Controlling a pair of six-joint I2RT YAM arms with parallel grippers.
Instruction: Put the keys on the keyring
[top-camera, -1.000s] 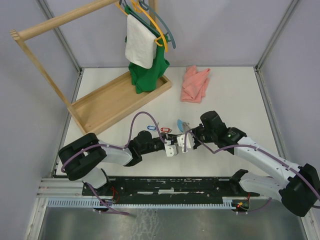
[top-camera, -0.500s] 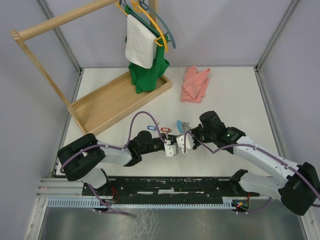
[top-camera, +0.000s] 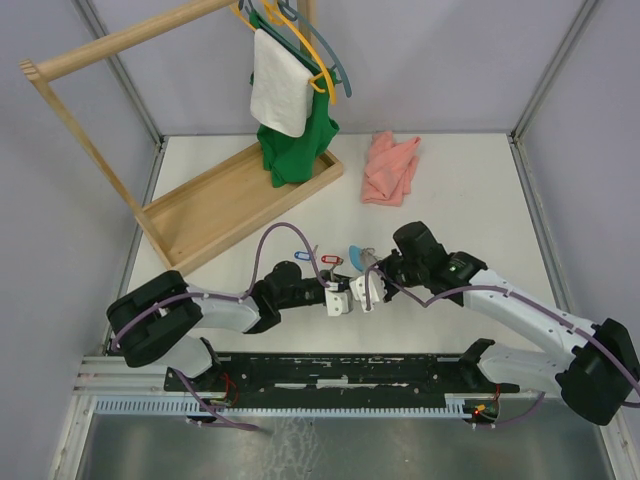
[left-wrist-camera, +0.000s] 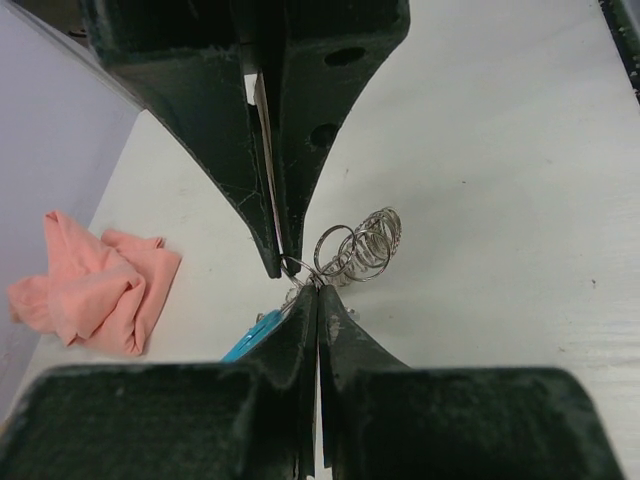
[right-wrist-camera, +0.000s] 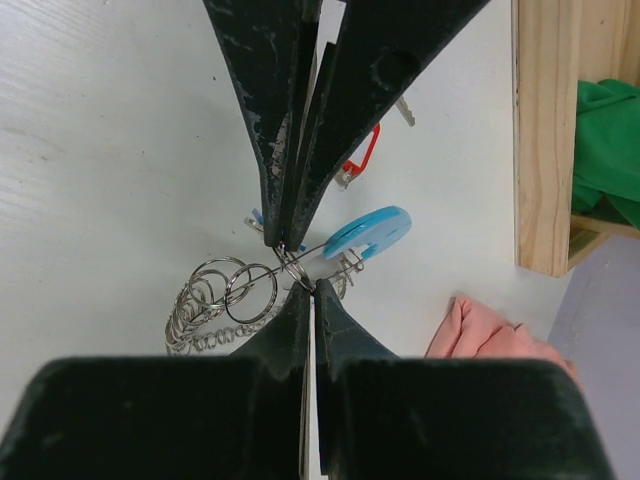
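Keyring (top-camera: 355, 257) has shifted slightly left and nearer, carried between both jaws.
Its coil (right-wrist-camera: 212, 303) hangs over mid-counter (top-camera: 470, 190), where left and right jaws, each pinched shut on its wire, meet tip to tip. Red-tagged key (top-camera: 330, 261) and blue-tagged key (top-camera: 301, 255) lie just beside; pink cloth (top-camera: 390, 168) well apart.

No legible txt/nos. anywhere, incl. tags on keys (top-camera: 330, 261)

- Left tool (left-wrist-camera: 298, 278) closed, tips pinching thin wire of keyring (left-wrist-camera: 362, 245).
- Coil in air (left-wrist-camera: 500, 200), just right of tips.
- Blue piece (left-wrist-camera: 255, 338) lower left of tips.
- Pink cloth (left-wrist-camera: 95, 292) far left.
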